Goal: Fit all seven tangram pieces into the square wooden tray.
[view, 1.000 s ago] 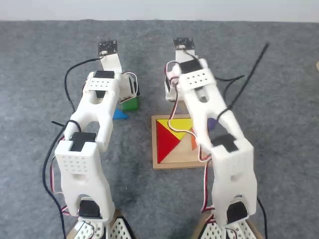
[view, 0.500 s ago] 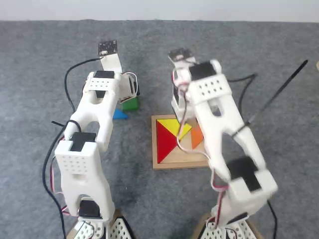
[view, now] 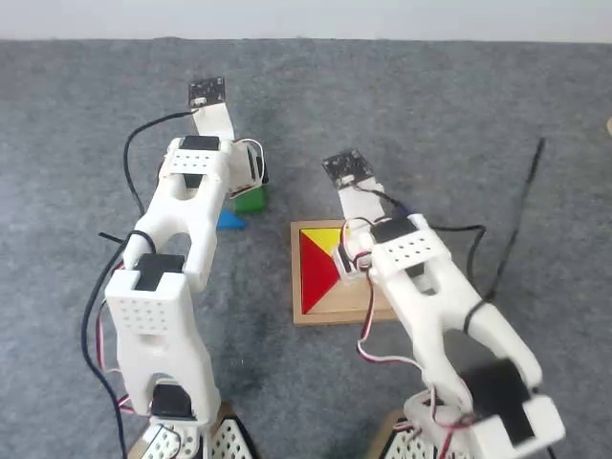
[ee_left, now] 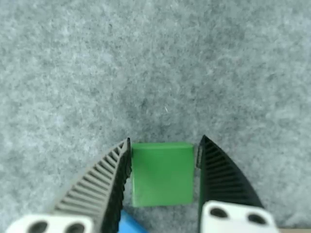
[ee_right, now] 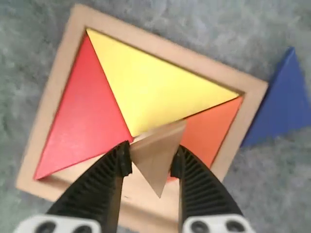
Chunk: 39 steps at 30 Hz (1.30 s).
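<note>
On the bench (view: 96,115), the tray (view: 298,287) lies ahead of the right arm. The square piece (ee_left: 163,174) sits on the bench to the tray's left and farther back, clasped on both sides by the left gripper (ee_left: 165,140). A small piece (ee_left: 129,224) lies just beside the square piece's near corner, on the side away from the tray. Inside the tray, the left triangle (ee_right: 82,121) fills the left side and the far triangle (ee_right: 155,87) the far side. The right piece (ee_right: 209,128) sits against the right wall. The right gripper (ee_right: 150,148) grips the held triangle (ee_right: 155,158) above the tray. The loose triangle (ee_right: 282,107) lies just outside the tray's far right corner.
</note>
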Available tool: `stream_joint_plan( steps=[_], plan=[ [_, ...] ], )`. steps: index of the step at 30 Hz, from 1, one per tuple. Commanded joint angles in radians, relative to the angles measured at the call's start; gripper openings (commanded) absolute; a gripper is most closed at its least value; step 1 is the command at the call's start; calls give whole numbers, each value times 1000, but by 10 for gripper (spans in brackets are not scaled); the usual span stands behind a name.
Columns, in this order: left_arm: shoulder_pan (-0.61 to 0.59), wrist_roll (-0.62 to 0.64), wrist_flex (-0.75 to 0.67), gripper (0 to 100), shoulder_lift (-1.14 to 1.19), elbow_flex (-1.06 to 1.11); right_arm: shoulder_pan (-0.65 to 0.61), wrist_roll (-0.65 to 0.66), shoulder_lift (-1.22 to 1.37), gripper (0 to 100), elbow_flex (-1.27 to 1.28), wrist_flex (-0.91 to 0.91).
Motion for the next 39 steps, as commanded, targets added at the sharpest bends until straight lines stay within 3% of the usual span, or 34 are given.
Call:
stream_joint_plan(
  steps=[1, 5, 12, 23, 35, 39],
  plan=[
    [5, -12, -21, 216, -31, -5, -2, 8, 48, 58, -11, -59],
    [5, -12, -21, 216, -31, -5, -7, -37, 77, 66, -12, -71],
    [5, -12, -21, 216, -31, -4, -10, -152, 79, 203, -51, 21],
    [5, -12, -21, 216, -31, -4, -8, -166, 35, 193, -48, 4],
    [5, -12, -28, 216, -31, -4, -7, -166, -349, 193, 107, -5],
    [5, -12, -28, 216, -31, -4, -2, -163, -397, 191, 201, -99]
  ],
)
